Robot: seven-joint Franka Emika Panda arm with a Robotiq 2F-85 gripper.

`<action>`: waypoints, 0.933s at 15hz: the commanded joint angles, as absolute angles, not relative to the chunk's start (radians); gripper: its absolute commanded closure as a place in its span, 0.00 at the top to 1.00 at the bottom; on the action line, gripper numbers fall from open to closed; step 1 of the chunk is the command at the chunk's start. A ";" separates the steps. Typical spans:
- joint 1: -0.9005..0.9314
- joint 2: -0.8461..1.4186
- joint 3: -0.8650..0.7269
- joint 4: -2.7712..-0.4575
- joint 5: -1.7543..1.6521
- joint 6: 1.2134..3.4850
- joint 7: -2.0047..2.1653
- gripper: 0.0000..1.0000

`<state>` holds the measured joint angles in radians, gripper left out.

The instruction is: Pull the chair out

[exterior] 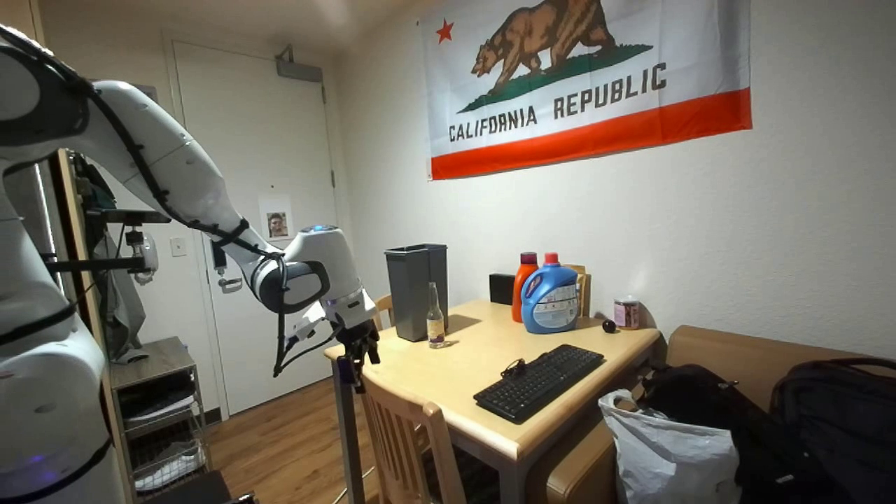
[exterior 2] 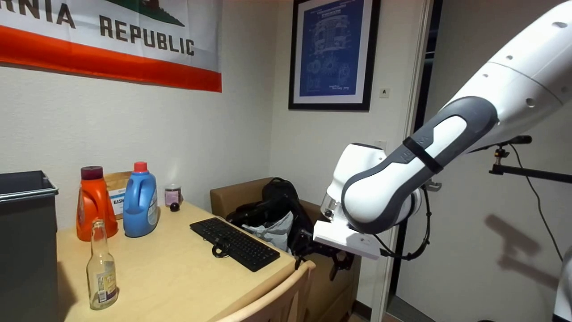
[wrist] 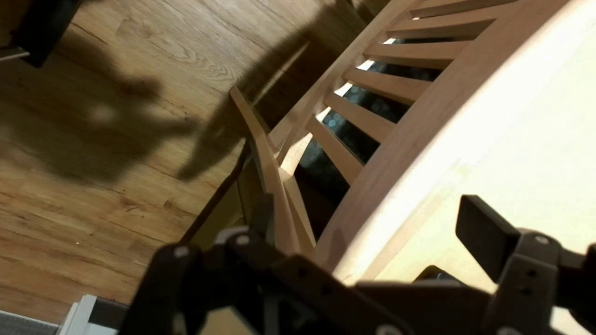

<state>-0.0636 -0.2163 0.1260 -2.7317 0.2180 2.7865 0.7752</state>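
The chair (exterior: pixel 402 441) is light tan wood with a slatted back and stands close against the light wooden table (exterior: pixel 413 381). In an exterior view only its curved top rail and part of the back (exterior 2: pixel 283 290) show; its seat and legs are mostly hidden. My gripper (exterior: pixel 360 360) is at the near-door end of the top rail, seemingly just above it. In the wrist view the gripper (wrist: pixel 370 223) has its fingers wide apart. The top rail (wrist: pixel 386 163) runs between them, with one finger on the slat side and one over the table. Contact cannot be told.
On the table are a black keyboard (exterior: pixel 539 381), a glass bottle (exterior: pixel 435 318), a grey bin (exterior: pixel 409 294) and detergent bottles (exterior: pixel 551 297). A tan bench (exterior: pixel 581 469) with bags (exterior: pixel 672 448) stands beside it. A shelf (exterior: pixel 150 364) stands near the door.
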 commanded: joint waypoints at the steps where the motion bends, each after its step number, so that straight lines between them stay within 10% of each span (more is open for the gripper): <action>1: -0.052 -0.216 0.113 -2.732 0.214 2.786 0.776 1.00; 14: -0.059 -0.183 0.119 -2.518 0.155 2.560 0.994 1.00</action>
<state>-0.0683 -0.2128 0.1245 -2.5941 0.1354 2.6464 0.9195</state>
